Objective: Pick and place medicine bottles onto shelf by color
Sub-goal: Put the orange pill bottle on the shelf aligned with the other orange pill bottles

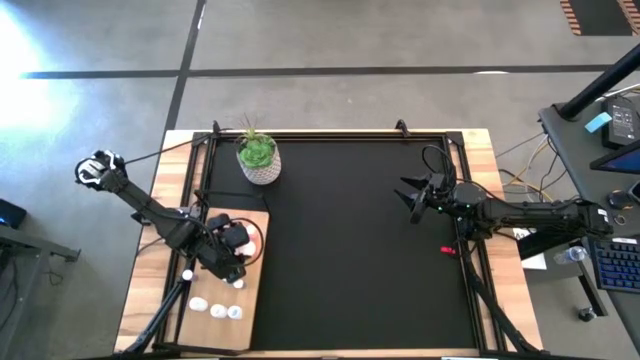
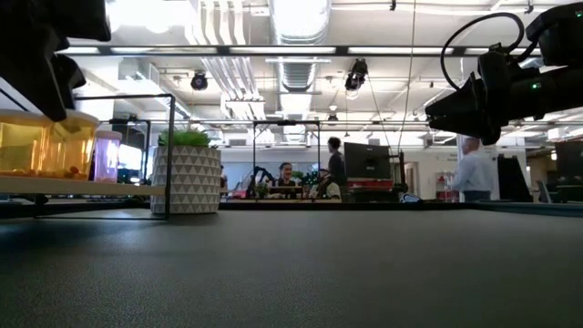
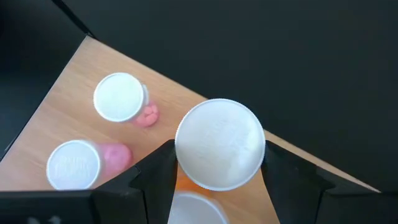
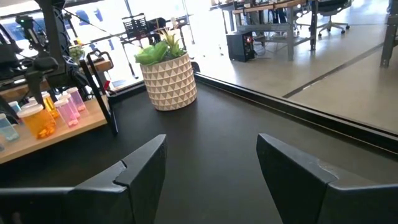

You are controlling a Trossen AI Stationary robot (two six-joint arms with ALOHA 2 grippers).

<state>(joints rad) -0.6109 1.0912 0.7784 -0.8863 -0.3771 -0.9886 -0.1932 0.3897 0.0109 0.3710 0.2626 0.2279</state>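
Left hand [image 3: 217, 180] gripping an orange bottle [image 3: 219, 152] over the shelf [image 1: 256, 285].
Two pink bottles [image 3: 121, 99] are standing beside it; right hand [image 4: 211, 180] is hanging open, empty.

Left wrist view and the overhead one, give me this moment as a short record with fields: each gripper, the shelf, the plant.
left gripper: over the shelf, jaws either side of an orange bottle with a white cap
right gripper: open, empty, above the black mat, waiting
shelf: light-wood board at the mat's left edge, carrying pink bottles and white-capped ones
plant pot: upright on the mat, beyond the shelf
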